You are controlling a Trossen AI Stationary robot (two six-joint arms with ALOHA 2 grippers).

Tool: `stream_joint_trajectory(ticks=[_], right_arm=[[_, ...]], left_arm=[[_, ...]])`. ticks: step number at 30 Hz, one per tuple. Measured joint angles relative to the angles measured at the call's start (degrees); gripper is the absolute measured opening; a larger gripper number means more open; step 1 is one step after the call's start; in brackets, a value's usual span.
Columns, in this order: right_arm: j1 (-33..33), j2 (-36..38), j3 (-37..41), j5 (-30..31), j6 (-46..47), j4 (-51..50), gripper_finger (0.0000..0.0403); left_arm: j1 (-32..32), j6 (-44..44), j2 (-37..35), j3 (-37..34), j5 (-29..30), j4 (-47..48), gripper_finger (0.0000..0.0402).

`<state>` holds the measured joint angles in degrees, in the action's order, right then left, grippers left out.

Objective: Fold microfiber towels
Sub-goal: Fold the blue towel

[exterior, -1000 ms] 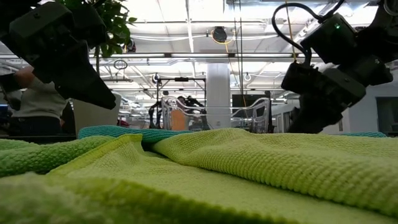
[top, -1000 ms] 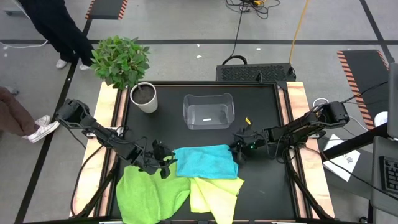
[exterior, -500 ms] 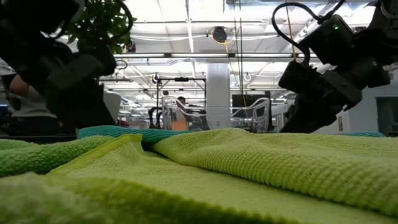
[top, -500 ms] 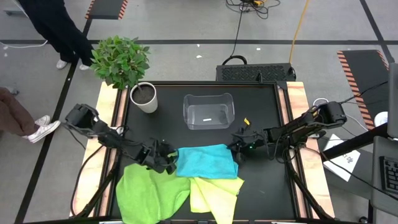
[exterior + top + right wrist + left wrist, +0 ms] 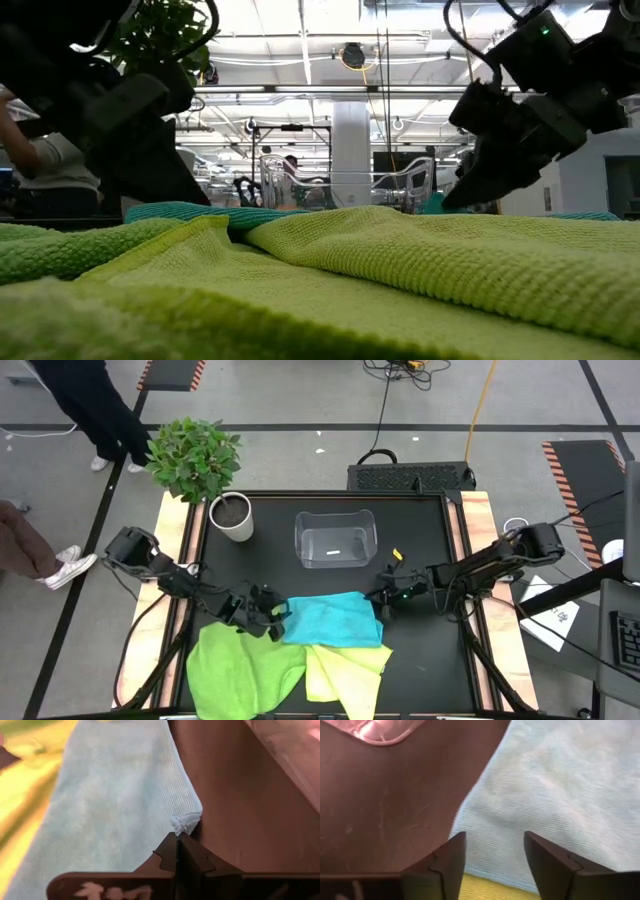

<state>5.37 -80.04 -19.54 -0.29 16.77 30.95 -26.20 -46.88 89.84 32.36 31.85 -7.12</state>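
I judge folding barely begun. The turquoise towel (image 5: 331, 619) lies folded in half on the tabletop (image 5: 420, 530), between my two tools, overlapping the bright green towel (image 5: 243, 670) and the pale yellow-green towel (image 5: 345, 670), both rumpled and unfolded. Right tool (image 5: 178, 841) is pinched closed at the turquoise towel's corner; whether cloth is caught, I cannot tell. Left tool (image 5: 494, 851) stands wide over the opposite edge, gripping nothing. The later folds remain.
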Motion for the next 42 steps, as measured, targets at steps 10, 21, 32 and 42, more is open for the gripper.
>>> stream_joint_trajectory(ticks=[10,21,32,42], right_arm=[[0.0,10.85,0.01,-1.28,-1.23,-9.4,0.0],[2.57,21.34,0.01,-1.52,-1.86,-16.21,0.0],[3.43,21.78,0.01,-1.54,-0.77,-18.18,0.0],[3.43,21.78,0.01,-1.54,-1.37,-19.23,0.0]], left_arm=[[2.4,1.37,0.0,0.0,2.08,1.53,0.029],[3.08,0.36,0.0,-0.02,1.18,0.83,0.0296],[5.59,-2.8,1.6,-0.04,-4.05,-1.66,0.0296],[5.93,-7.25,1.62,-0.04,-6.6,-5.66,0.0296]])
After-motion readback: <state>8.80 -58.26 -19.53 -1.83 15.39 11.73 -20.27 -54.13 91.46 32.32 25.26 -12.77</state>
